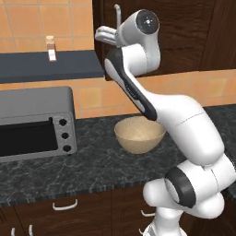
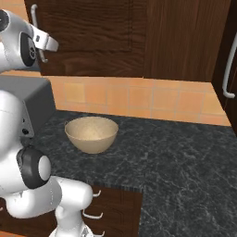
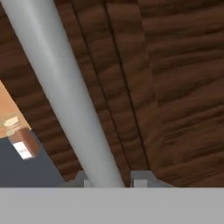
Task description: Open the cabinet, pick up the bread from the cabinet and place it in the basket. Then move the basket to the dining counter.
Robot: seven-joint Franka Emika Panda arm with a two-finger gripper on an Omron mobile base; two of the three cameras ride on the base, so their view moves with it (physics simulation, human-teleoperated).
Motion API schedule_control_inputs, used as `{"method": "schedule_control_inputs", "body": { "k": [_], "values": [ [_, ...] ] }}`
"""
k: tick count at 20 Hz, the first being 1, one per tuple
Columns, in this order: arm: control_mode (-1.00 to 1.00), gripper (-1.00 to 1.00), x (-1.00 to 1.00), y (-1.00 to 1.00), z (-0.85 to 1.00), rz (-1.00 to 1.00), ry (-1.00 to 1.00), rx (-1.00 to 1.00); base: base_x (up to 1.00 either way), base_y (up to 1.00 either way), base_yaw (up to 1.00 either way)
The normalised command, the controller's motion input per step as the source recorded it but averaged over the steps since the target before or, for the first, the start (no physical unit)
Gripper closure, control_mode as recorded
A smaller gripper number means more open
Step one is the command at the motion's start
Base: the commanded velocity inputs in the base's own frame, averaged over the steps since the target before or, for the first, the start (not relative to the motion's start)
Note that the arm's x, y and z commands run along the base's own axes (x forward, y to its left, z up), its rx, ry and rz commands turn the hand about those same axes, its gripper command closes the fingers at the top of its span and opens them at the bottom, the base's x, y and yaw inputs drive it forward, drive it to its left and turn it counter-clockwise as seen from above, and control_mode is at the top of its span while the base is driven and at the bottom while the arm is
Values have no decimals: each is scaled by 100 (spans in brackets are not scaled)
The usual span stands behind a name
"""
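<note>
Silver handle (image 3: pixel 65 96) of the cabinet (image 3: pixel 175 87) is pinched between the fingers (image 3: pixel 139 179); basket (image 1: pixel 139 133) below.

Orange tiled wall (image 1: pixel 92 99) behind a black speckled counter (image 1: pixel 92 161), with a grey toaster oven (image 1: pixel 34 122) at its left.

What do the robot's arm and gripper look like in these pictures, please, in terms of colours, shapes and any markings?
The arm is made of glossy white, rounded segments with dark grey to black bands at the joints. A long dark stripe runs along the upper link. The round joint cap is dark with a small light mark at its centre. No loose cables show. The gripper ends in two small grey, blocky fingertips.
</note>
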Motion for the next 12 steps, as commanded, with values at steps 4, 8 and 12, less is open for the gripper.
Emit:
{"method": "schedule_control_inputs", "body": {
  "k": [4,8,12],
  "values": [
    [-100,100,-100,-55,11,0,-5,13,0,0,0],
    [-100,100,-100,-77,10,-7,0,14,0,0,0],
    [-100,100,-100,-69,18,-9,11,7,0,0,0]
  ]
}}
